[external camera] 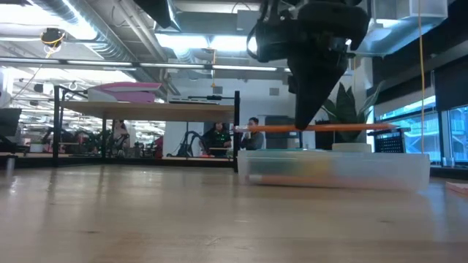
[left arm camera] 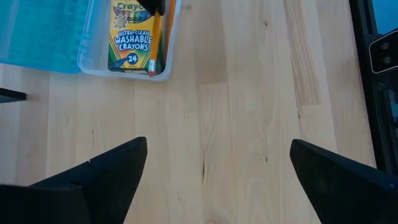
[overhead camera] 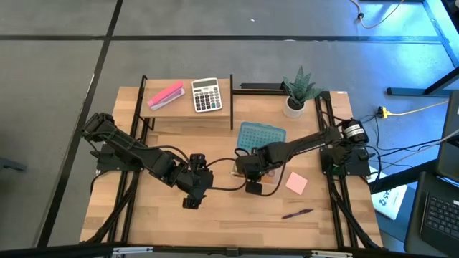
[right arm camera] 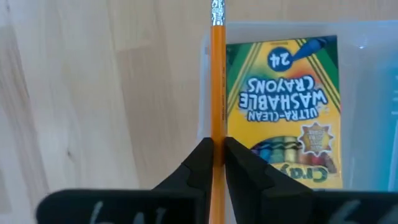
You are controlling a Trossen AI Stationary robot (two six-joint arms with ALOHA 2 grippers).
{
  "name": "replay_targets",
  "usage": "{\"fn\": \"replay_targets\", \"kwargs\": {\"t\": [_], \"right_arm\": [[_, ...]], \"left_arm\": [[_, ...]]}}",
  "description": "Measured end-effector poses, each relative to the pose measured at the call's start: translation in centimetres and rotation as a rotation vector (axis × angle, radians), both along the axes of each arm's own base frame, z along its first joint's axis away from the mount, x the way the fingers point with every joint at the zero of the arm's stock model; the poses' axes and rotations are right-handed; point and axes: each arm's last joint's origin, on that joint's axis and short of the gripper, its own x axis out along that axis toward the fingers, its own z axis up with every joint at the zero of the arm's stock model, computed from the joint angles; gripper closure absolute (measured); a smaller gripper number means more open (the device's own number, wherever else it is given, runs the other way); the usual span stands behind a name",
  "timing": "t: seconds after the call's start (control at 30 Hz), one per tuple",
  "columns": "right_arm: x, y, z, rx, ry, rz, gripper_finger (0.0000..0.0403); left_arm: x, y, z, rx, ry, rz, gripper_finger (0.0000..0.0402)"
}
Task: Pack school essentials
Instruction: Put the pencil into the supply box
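Pale wooden boards are making up the table [overhead camera: 165, 215], and people are sitting at desks far off in the room behind it. Near the table's middle a clear plastic box [left arm camera: 163, 62] is sitting with its blue lid [overhead camera: 261, 135] lying open just behind it. Inside the box a yellow-green crayon box [right arm camera: 287, 106] is lying flat, printed with washable crayons and the number 24, with a blue crayon drawn at one corner. The right gripper [right arm camera: 215, 155] is hanging over the box's edge, its dark fingers pinching an orange pencil [right arm camera: 217, 87] with a silver band and eraser at its end; seen from table level the pencil [external camera: 314, 128] is lying level just above the box's rim. The left gripper [overhead camera: 192, 188] is waiting over bare wood beside the box, its fingers [left arm camera: 106, 174] spread wide with nothing between them. Beyond the box a square pink notepad [overhead camera: 296, 183] is lying flat, and farther toward the table's front edge a purple pen [overhead camera: 297, 213] is resting. Behind the box a raised shelf [overhead camera: 188, 115] is carrying a grey calculator [overhead camera: 206, 95] and a pink block [overhead camera: 166, 96], with a potted plant [overhead camera: 297, 92] standing close by.
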Motion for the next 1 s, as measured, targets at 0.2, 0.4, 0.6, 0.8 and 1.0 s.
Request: {"fn": "replay_targets", "kwargs": {"t": [0.2, 0.4, 0.6, 0.8, 1.0], "right_arm": [[-0.5, -0.1, -0.3, -0.02, 0.048, -0.003, 0.0361], [-1.1, -0.3, -1.4, -0.028, 0.081, -0.03, 0.0361], [-0.9, -0.1, -1.3, -0.023, 0.052, -0.019, 0.0361], [-0.9, 0.8, -1.3, -0.025, 0.031, 0.023, 0.0361], [-0.9, 0.8, -1.3, -0.029, 0.028, 0.026, 0.0361]], "left_arm": [[0.0, 0.0, 0.0, 0.0, 0.0, 0.0, 0.0012], [0.0, 0.0, 0.0, -0.001, 0.0, 0.0, 0.0012], [0.0, 0.0, 0.0, 0.0, 0.0, 0.001, 0.0012], [0.0, 0.0, 0.0, 0.0, 0.0, 0.001, 0.0012], [0.0, 0.0, 0.0, 0.0, 0.0, 0.0, 0.0012]]}}
